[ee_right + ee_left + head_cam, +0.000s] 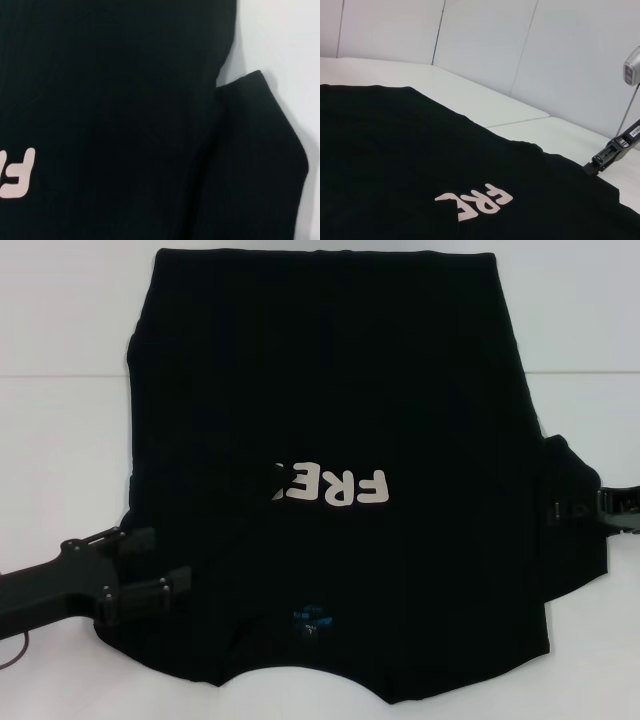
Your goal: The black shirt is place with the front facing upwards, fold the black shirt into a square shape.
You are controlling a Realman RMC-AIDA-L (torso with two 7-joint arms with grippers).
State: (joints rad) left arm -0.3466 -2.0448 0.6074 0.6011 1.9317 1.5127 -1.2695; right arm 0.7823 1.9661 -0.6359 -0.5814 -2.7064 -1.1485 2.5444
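The black shirt (330,390) lies flat on the white table (60,440), front up, collar and blue neck label (308,618) nearest me. Its white lettering (335,485) reads "FRE"; a fold of cloth from the left side covers the rest. My left gripper (172,557) is open, low over the shirt's near left shoulder. The right sleeve (575,550) sticks out flat, and my right gripper (560,510) rests at its outer edge. The left wrist view shows the shirt (395,150), the lettering (477,202) and the right gripper (600,162) at the right sleeve. The right wrist view shows the sleeve (255,160).
Bare white table (485,105) stretches to the left, right and behind the shirt, with a seam line across it. White wall panels (485,40) stand behind the table. A grey device (632,72) sits above the right arm.
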